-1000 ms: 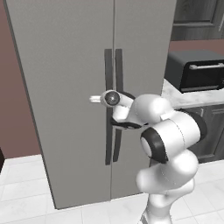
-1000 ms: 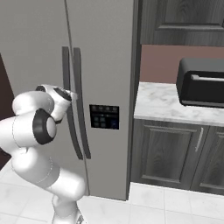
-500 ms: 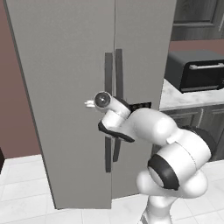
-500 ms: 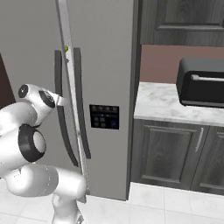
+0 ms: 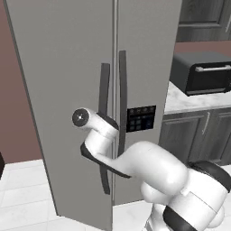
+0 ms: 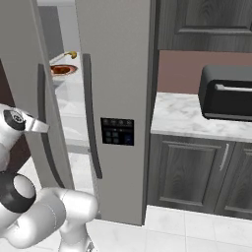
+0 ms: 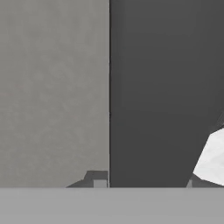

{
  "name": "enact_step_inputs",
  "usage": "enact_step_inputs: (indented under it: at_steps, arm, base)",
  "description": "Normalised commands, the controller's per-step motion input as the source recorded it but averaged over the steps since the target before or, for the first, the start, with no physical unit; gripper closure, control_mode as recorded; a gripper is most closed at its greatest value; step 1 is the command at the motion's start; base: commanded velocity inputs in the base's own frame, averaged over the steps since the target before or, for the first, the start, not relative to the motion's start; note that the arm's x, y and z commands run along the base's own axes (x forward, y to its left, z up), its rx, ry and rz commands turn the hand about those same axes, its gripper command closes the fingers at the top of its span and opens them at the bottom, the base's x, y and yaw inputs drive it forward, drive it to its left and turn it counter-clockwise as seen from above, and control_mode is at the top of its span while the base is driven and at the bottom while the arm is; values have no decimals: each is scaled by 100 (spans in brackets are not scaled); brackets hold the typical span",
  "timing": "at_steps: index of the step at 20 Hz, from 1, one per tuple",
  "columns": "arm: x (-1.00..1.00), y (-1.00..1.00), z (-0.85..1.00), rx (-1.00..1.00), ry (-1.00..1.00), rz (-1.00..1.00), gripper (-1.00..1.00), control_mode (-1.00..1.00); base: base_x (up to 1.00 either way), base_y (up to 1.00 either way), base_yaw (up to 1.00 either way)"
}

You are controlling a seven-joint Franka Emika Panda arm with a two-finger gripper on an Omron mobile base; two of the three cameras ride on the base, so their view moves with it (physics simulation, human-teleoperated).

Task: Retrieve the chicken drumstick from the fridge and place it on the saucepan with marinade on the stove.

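Note:
The fridge [image 5: 144,49] is a tall light-grey two-door unit. Its left door [image 5: 63,81] stands partly swung out. My gripper [image 5: 105,135] is shut on that door's long dark handle [image 5: 104,90]. In the hand view the handle [image 7: 153,96] runs between my fingertips [image 7: 97,180], with the grey door face beside it. Through the gap the right base view shows white shelves, a reddish plate with an orange-brown middle and a small curved yellow-brown item [image 6: 69,54]. The chicken drumstick is hidden; the saucepan and the stove are out of view.
A black toaster oven [image 6: 227,93] sits on the marble counter [image 6: 182,115] right of the fridge, above dark cabinets [image 6: 197,172]. The right fridge door [image 6: 115,74] with its control panel [image 6: 117,131] stays closed. White floor tiles lie in front.
The left fridge door has swung outward with the gripper holding its handle, and the hand has moved left and toward the base. The fridge interior now shows in the right base view.

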Motion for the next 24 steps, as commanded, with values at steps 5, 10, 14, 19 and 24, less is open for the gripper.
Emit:
enact_step_inputs:
  at_steps: [5,10,14,19,24]
  arm:
    - [-80,100,-33,0,6,-22,100,-100]
    - [-21,90,-22,-12,8,-13,-100,-100]
    - [-21,1,-8,0,0,1,-100,-100]
    - [-100,-9,-50,4,-5,1,-100,-100]
    - [-100,-74,3,22,-22,3,-100,-100]
  base:
    - [0,0,0]
    - [0,0,0]
    - [0,0,0]
    - [0,0,0]
    - [0,0,0]
